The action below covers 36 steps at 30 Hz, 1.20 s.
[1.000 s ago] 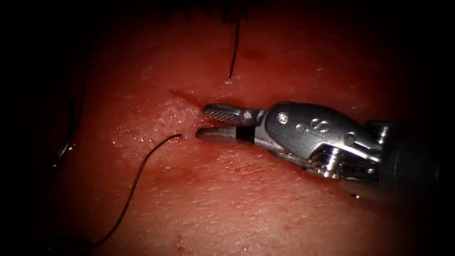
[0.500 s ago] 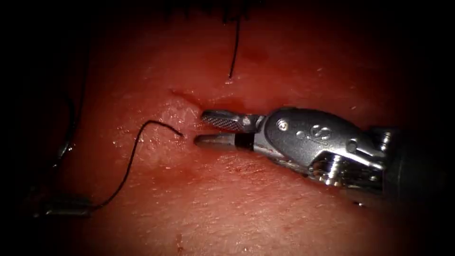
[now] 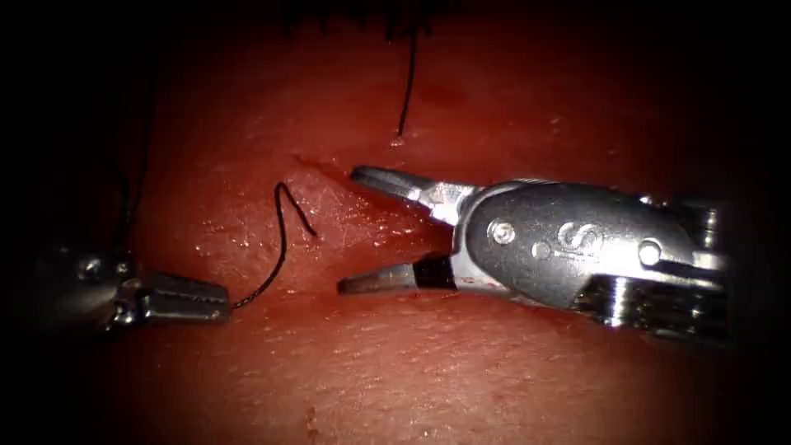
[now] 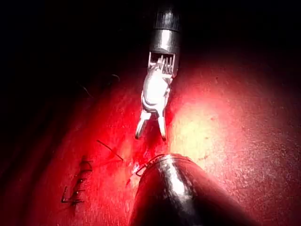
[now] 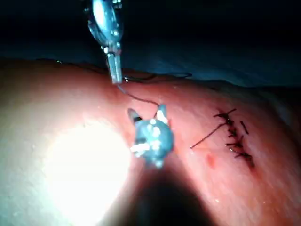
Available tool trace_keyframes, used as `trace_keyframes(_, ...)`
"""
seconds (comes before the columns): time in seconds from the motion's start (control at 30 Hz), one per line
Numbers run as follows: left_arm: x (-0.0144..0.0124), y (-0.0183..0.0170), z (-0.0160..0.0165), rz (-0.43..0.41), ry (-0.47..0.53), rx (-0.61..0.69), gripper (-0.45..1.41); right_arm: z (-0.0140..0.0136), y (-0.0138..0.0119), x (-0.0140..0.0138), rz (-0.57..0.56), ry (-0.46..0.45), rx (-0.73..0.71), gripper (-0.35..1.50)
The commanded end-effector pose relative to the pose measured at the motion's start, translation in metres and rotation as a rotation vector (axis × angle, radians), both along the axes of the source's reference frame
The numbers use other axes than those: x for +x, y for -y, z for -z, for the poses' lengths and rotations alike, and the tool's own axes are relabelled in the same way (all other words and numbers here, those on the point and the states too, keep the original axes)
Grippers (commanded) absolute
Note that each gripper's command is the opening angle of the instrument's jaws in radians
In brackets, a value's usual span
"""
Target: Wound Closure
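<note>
Black thread (image 3: pixel 280 239) now pinched in left tool (image 3: pixel 222 302)'s closed jaws; right tool (image 3: pixel 350 231) empty, jaws wider.

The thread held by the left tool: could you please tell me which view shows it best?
The endoscope view: the thread curves plainly from the left pincer to the tissue. The right wrist view shows a short dark strand; the left wrist view shows thin strands beside its shaft.

Surround: dark, unlit margins | Light: one bright pool at centre, fading outward | Room: cannot tell
</note>
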State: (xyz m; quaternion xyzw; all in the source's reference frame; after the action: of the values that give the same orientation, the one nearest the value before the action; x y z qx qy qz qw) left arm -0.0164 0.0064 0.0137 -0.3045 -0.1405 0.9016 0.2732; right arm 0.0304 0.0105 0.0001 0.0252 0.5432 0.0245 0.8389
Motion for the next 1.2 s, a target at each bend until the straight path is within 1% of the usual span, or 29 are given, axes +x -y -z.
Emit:
trace_keyframes(0.03, -0.0008, -0.0003, -0.0004, -0.003, -0.001, 0.001, -0.45, 0.0000, 0.0003, 0.0014, 0.018, -0.004, -0.034, 1.24)
trace_keyframes(0.13, -0.0013, -0.0007, -0.0004, -0.007, -0.001, -0.004, -0.45, 0.0002, 0.0006, 0.0019, 0.057, -0.003, -0.108, 1.21)
trace_keyframes(0.23, -0.0016, -0.0007, -0.0004, -0.005, -0.003, -0.005, -0.45, 0.0000, 0.0008, 0.0020, 0.095, 0.010, -0.151, 1.16)
trace_keyframes(0.33, -0.0016, -0.0007, -0.0004, -0.009, -0.002, -0.009, -0.45, -0.0002, 0.0010, 0.0021, 0.132, 0.014, -0.216, 1.06)
trace_keyframes(0.37, -0.0016, -0.0007, -0.0004, -0.013, -0.001, -0.012, -0.45, -0.0002, 0.0010, 0.0021, 0.136, 0.014, -0.226, 1.06)
trace_keyframes(0.43, -0.0016, -0.0007, -0.0004, -0.013, -0.002, -0.012, -0.45, -0.0002, 0.0010, 0.0023, 0.143, 0.015, -0.242, 1.04)
trace_keyframes(0.63, -0.0017, -0.0008, -0.0004, -0.017, -0.001, -0.016, -0.45, -0.0003, 0.0014, 0.0025, 0.157, 0.016, -0.266, 0.83)
trace_keyframes(0.77, -0.0019, -0.0009, -0.0004, -0.018, -0.004, -0.021, -0.45, -0.0005, 0.0018, 0.0030, 0.159, 0.019, -0.269, 0.79)
trace_keyframes(0.8, -0.0020, -0.0009, -0.0004, -0.017, -0.004, -0.021, -0.45, -0.0006, 0.0020, 0.0031, 0.164, 0.022, -0.268, 0.74)
trace_keyframes(0.83, -0.0020, -0.0009, -0.0004, -0.017, -0.004, -0.021, -0.45, -0.0007, 0.0021, 0.0032, 0.174, 0.027, -0.271, 0.62)
trace_keyframes(0.87, -0.0020, -0.0009, -0.0004, -0.017, -0.004, -0.021, -0.45, -0.0008, 0.0023, 0.0033, 0.184, 0.033, -0.269, 0.41)
trace_keyframes(0.9, -0.0020, -0.0009, -0.0003, -0.017, -0.004, -0.021, -0.45, -0.0008, 0.0024, 0.0032, 0.196, 0.040, -0.264, 0.00)
trace_keyframes(0.93, -0.0020, -0.0009, -0.0003, -0.017, -0.004, -0.020, -0.45, -0.0009, 0.0026, 0.0031, 0.216, 0.052, -0.257, -0.35)
trace_keyframes(1.07, -0.0019, -0.0009, -0.0002, -0.022, -0.003, -0.023, -0.45, -0.0008, 0.0024, 0.0023, 0.244, 0.067, -0.242, -0.35)
trace_keyframes(1.2, -0.0018, -0.0008, -0.0001, -0.022, -0.003, -0.023, -0.45, -0.0008, 0.0021, 0.0015, 0.225, 0.092, -0.252, -0.35)
